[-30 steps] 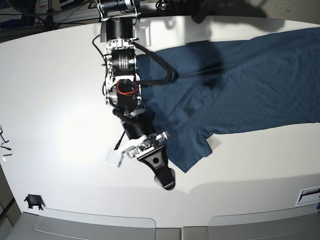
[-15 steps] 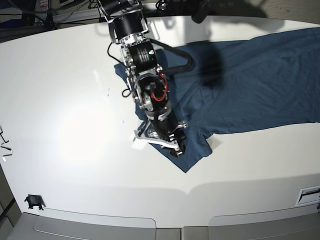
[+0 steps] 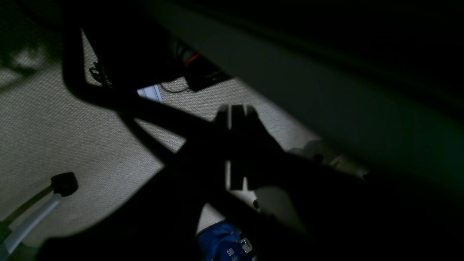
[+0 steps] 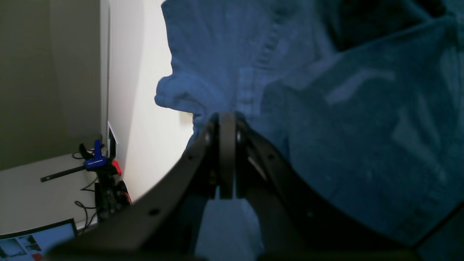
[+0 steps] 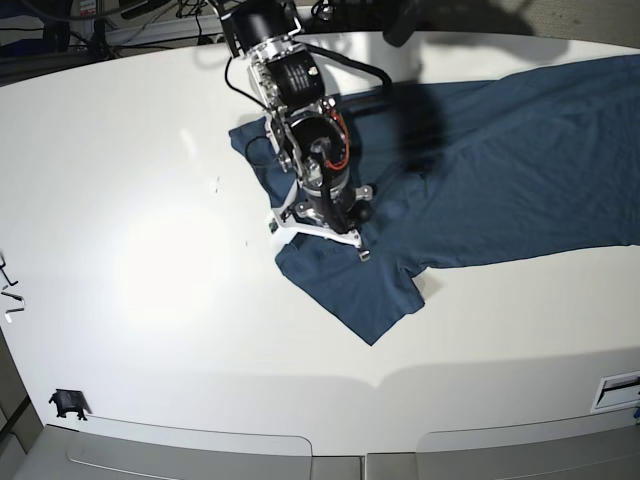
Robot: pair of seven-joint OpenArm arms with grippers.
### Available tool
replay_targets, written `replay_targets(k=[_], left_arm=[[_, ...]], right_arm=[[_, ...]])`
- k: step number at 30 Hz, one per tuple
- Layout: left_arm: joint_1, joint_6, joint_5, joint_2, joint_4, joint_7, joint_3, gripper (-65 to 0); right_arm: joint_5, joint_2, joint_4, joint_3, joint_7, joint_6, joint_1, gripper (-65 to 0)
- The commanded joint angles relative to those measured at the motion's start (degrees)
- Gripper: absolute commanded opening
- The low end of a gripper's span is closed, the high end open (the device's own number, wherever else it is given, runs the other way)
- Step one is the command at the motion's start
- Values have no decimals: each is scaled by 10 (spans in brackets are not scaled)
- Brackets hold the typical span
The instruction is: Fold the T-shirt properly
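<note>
Base view: T-shirt [image 5: 480, 170] spread rumpled across the table [image 5: 130, 200] toward its far right edge, right gripper [image 5: 330, 225] closed over its left sleeve area; left gripper [image 3: 237, 112] closed, off-table, holding nothing.

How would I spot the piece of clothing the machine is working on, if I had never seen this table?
Look at the big white table: spread over its far right part lies the T-shirt, a large plain dark navy one with short sleeves, one sleeve pointing toward the near edge. The black right gripper is down over it. It is the only cloth and by far the biggest thing there.
</note>
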Motion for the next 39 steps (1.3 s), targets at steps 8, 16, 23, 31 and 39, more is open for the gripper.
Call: replay_targets(k=[8, 16, 23, 31, 39], left_arm=[[6, -17, -3, 7, 1, -2, 1, -650], [6, -17, -3, 7, 1, -3, 1, -650], [6, -17, -3, 7, 1, -2, 1, -650], [6, -17, -3, 7, 1, -3, 1, -650], [6, -17, -3, 7, 1, -3, 1, -650]], right_arm=[[-2, -4, 11, -2, 4, 62, 12, -650], [-109, -4, 11, -2, -8, 379, 12, -650], [-179, -4, 11, -2, -5, 633, 12, -650], [-191, -4, 11, -1, -9, 656, 12, -650], [-130, -4, 11, -1, -40, 290, 11, -650]])
